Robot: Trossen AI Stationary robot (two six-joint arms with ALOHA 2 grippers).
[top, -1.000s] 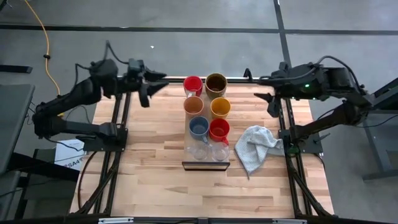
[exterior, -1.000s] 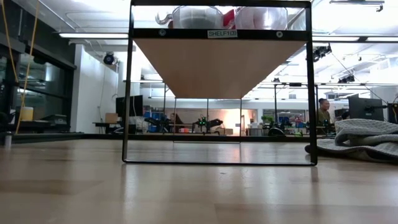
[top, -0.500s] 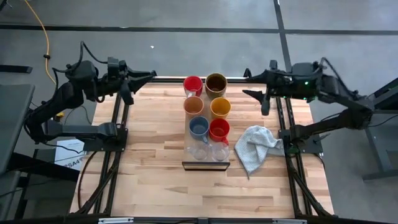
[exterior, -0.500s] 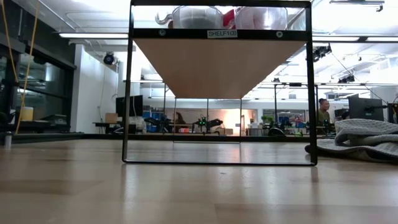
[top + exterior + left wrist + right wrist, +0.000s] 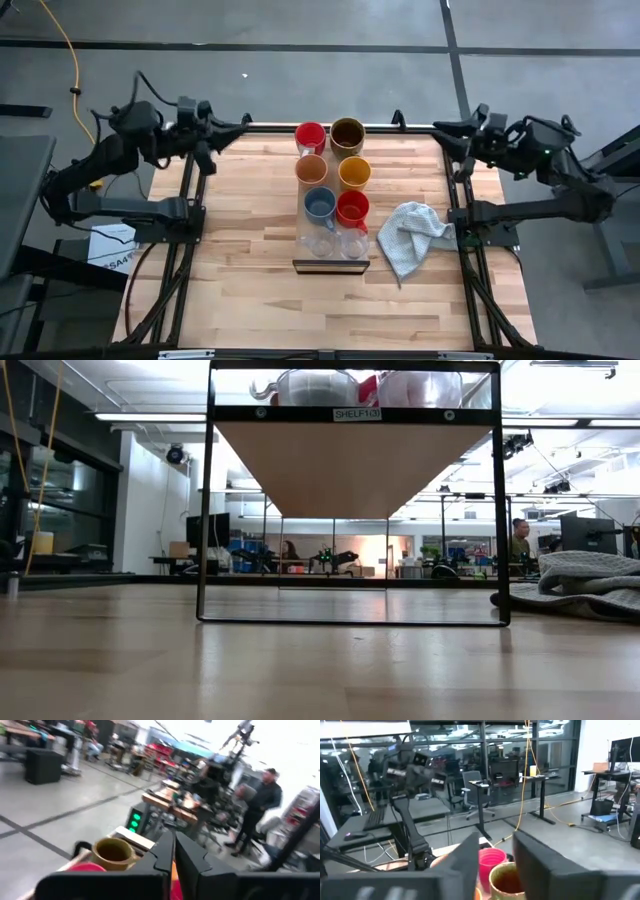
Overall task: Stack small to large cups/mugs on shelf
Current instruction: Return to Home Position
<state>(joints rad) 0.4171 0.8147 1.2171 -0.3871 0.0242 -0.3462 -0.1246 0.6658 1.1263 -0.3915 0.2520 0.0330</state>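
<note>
The left hand (image 5: pixel 238 126) hovers off the desk's (image 5: pixel 240 260) 10 o'clock corner, its fingers pressed together with only a sliver between them. The right hand (image 5: pixel 447 134) hangs off the 2 o'clock corner with its fingers apart. Neither holds anything.

All eight cups stand in two files on the shelf (image 5: pixel 331 266), a pale board raised on a thin dark frame that runs from 12 o'clock towards the desk's centre. At the 12 o'clock end are a red mug (image 5: pixel 310 135) and the olive-brown mug (image 5: pixel 348 133). Next come two orange mugs (image 5: pixel 311 168) (image 5: pixel 354 173), then the blue mug (image 5: pixel 320 204) beside a second red mug (image 5: pixel 352 209). Two clear glass cups (image 5: pixel 321 243) (image 5: pixel 353 243) stand at the front edge.

The coloured mugs look glazed and rigid, probably ceramic: smooth, somewhat slick and moderately heavy, the olive-brown one likely heaviest. Pinching one wall at the rim would suit them best. The glass cups are likely lighter, slipperier and the most breakable, so they want a gentle squeeze.

A soft, crumpled grey cloth (image 5: pixel 412 235) lies at 4 o'clock.
</note>
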